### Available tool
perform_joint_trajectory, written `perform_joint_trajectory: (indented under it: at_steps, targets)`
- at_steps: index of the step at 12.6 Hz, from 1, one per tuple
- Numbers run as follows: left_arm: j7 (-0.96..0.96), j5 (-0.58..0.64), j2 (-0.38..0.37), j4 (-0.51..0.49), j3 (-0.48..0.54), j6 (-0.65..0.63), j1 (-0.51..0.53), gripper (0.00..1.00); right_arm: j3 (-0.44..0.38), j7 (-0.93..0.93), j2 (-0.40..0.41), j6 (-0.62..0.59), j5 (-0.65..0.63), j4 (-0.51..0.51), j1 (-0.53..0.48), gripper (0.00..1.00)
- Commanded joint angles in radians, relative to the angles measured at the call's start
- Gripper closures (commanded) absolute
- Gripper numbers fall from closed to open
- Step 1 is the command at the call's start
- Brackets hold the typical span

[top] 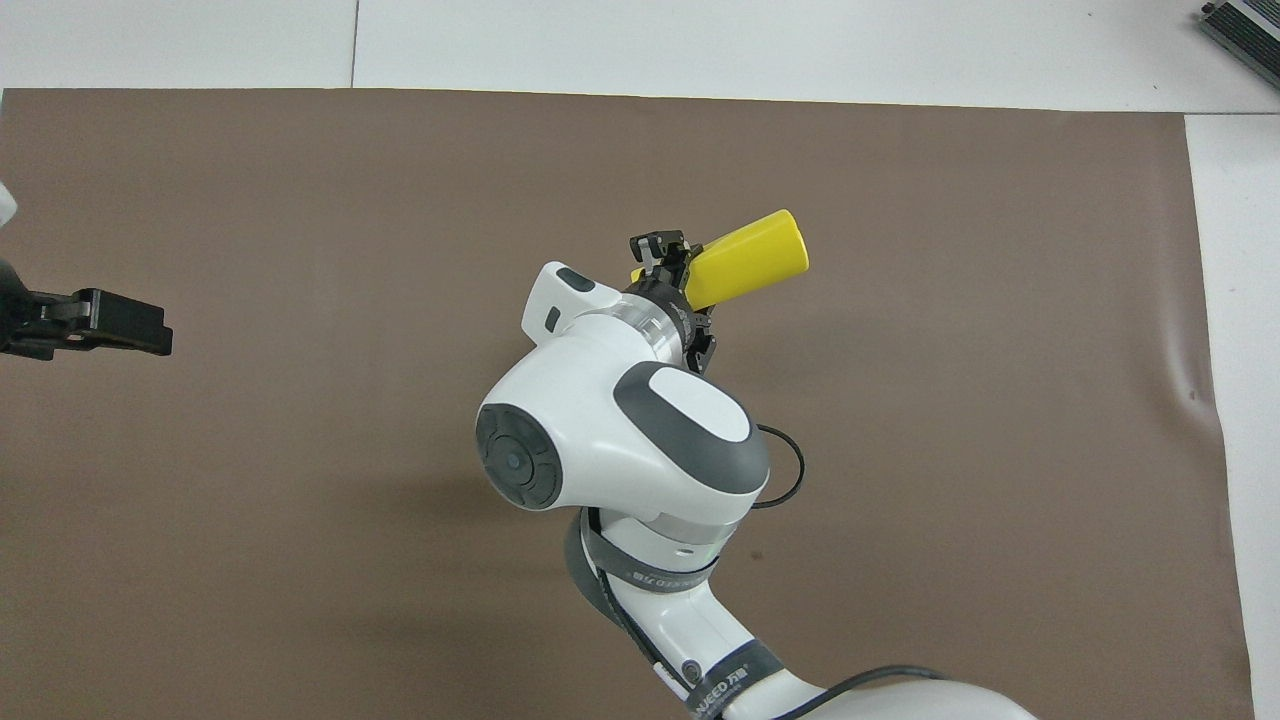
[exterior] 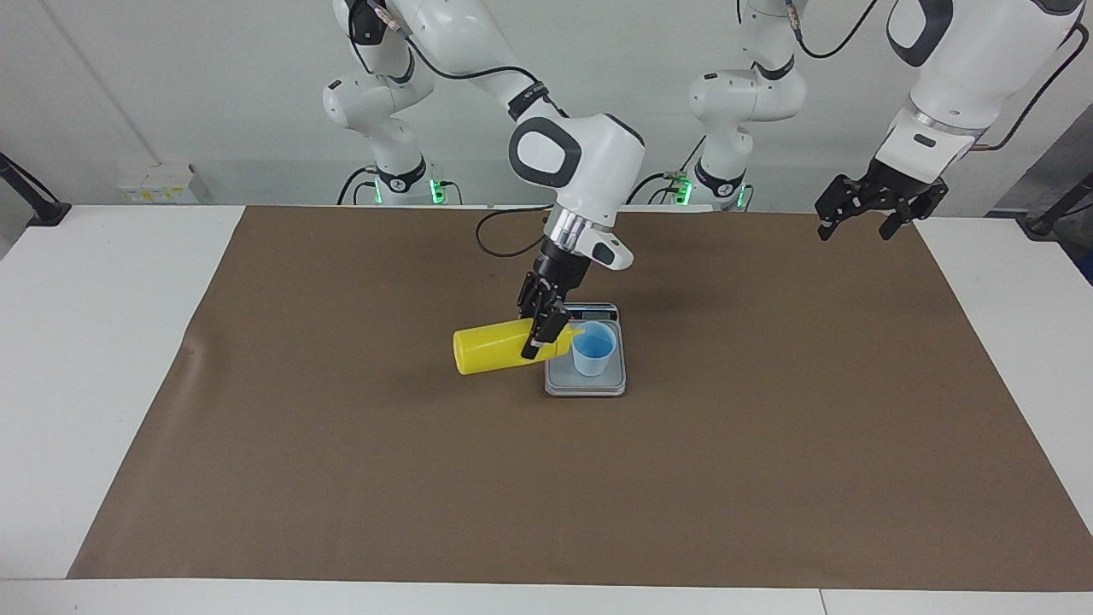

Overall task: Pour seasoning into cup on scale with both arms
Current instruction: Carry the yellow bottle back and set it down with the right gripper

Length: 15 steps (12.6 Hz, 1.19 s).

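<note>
White table [exterior: 102, 359], topped by a brown mat [exterior: 768, 444] covering most of it. On the mat: one grey scale [exterior: 598, 383], lying just below and beside the right arm's closed jaws.

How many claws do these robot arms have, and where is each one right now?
2. The right claw is shut on the yellow bottle, tipped beside the blue cup on the scale. The left claw waits open in the air over the brown mat's corner.

High facing and steep overhead cameras share the brown mat [exterior: 768, 444].
</note>
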Motion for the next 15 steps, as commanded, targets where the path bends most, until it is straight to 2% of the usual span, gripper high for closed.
perform_joint_trajectory:
  at_steps: [1, 7, 8, 11, 13, 15]
  targets:
    - [-0.004, -0.002, -0.027, -0.031, -0.007, 0.014, 0.008, 0.0, 0.009, 0.06, -0.069, -0.009, 0.101, -0.037, -0.036, 1.0]
    - [-0.009, -0.002, -0.028, -0.031, -0.005, 0.008, 0.022, 0.0, 0.011, 0.083, -0.184, -0.003, 0.302, -0.103, -0.137, 1.0]
    - [-0.007, -0.002, -0.028, -0.031, -0.005, 0.008, 0.022, 0.0, 0.011, 0.081, -0.216, 0.021, 0.357, -0.138, -0.167, 1.0]
    - [-0.009, -0.002, -0.028, -0.031, -0.005, 0.008, 0.022, 0.0, 0.009, 0.068, -0.356, 0.202, 0.57, -0.357, -0.274, 1.0]
    - [-0.009, -0.004, -0.028, -0.031, -0.005, 0.008, 0.022, 0.0, 0.009, 0.065, -0.379, 0.245, 0.68, -0.409, -0.32, 1.0]
    - [-0.009, -0.004, -0.028, -0.031, -0.005, 0.008, 0.022, 0.0, 0.009, 0.022, -0.379, 0.254, 0.832, -0.417, -0.375, 1.0]
